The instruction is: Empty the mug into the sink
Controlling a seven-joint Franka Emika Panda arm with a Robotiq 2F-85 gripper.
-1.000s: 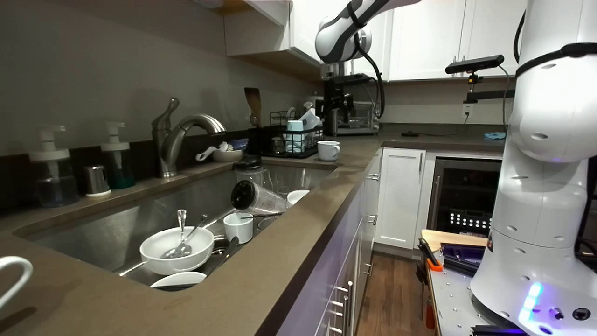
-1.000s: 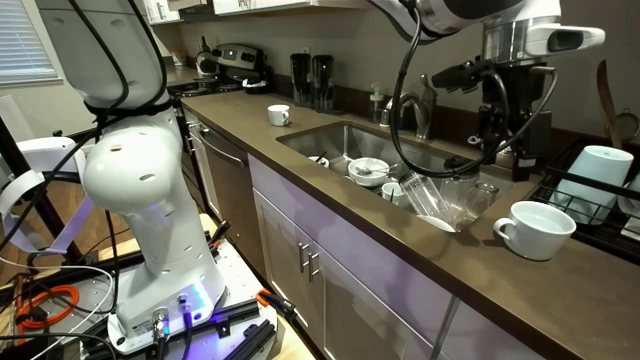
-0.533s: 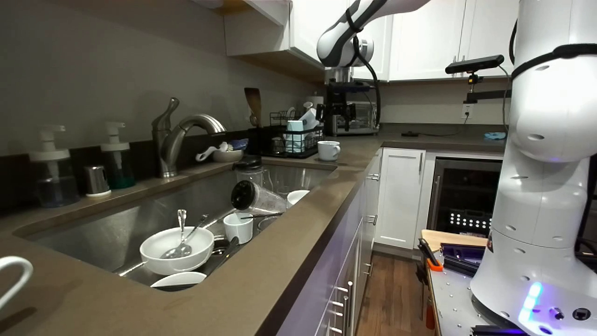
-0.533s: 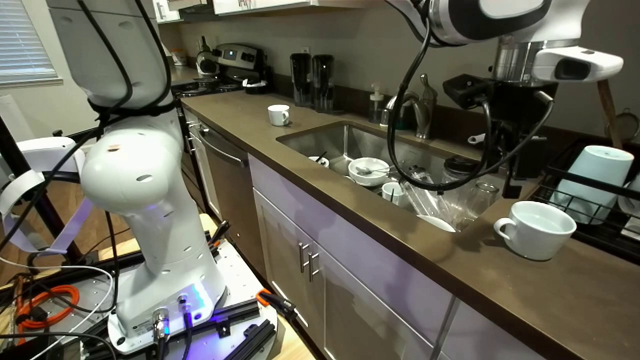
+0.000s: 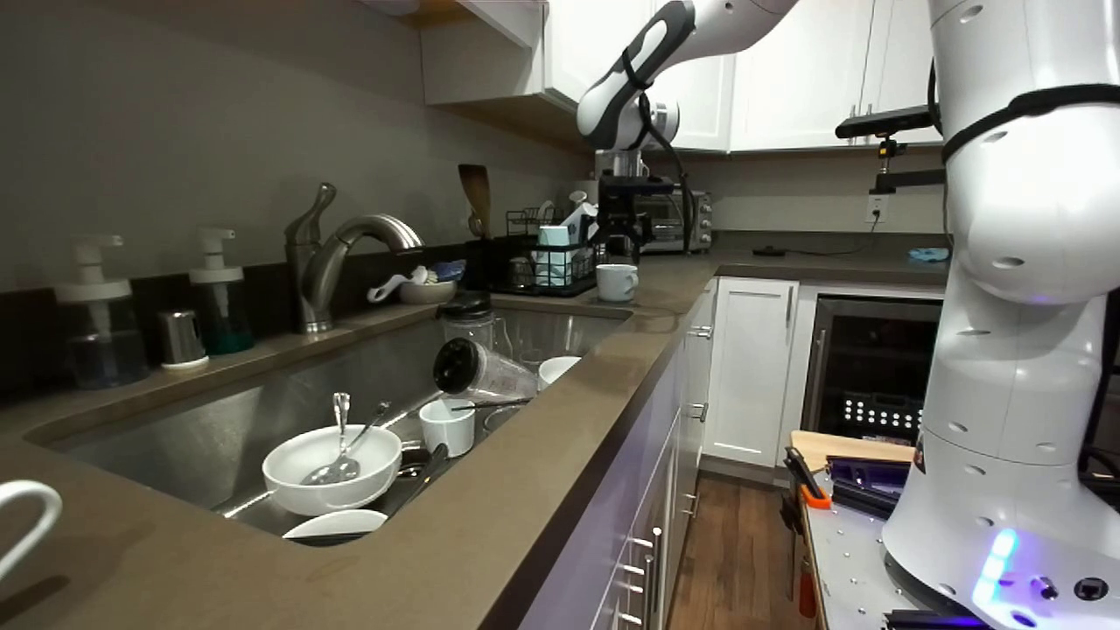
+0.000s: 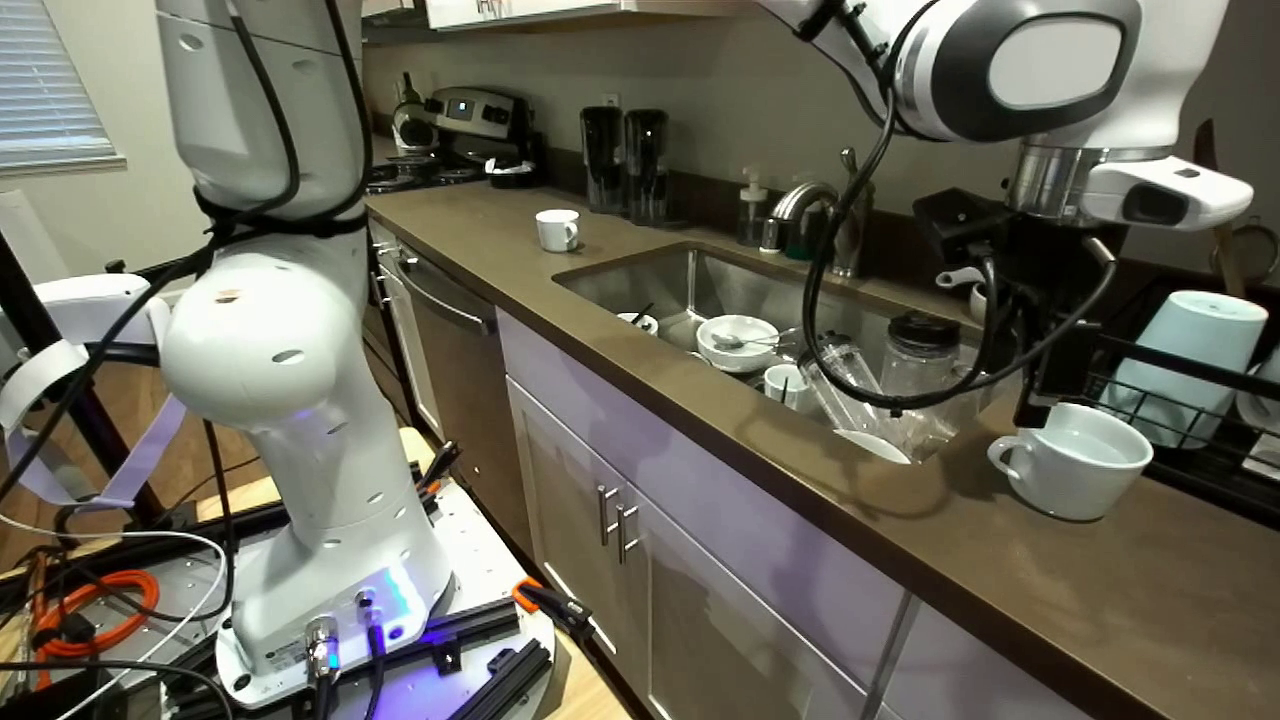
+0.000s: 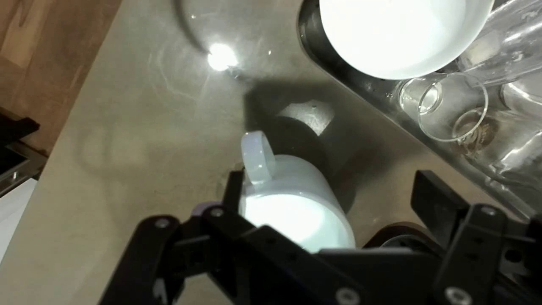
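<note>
- End effector: fingers spread, wide gap between them in the wrist view.
- White mug: upright on the brown surface, just below the end effector in both exterior views.
- Wrist view: mug sits off centre in the gap, toward the finger at picture left. That finger overlaps its edge beside the handle; the opposite finger stands clear of it.
- In an exterior view, a fingertip shows at the mug's rim, above the handle. Touching or merely close: cannot tell.
- Mug interior: washed out by glare in the wrist view; contents not readable.
- Sink: near the mug; holds a white bowl, a white cup and a tilted clear container with a black lid.
- Dish rack: on the mug's other side, near it; a light blue cup rests in it.
- Another white mug: upright on the surface, past the sink's opposite end, well apart from the end effector.
</note>
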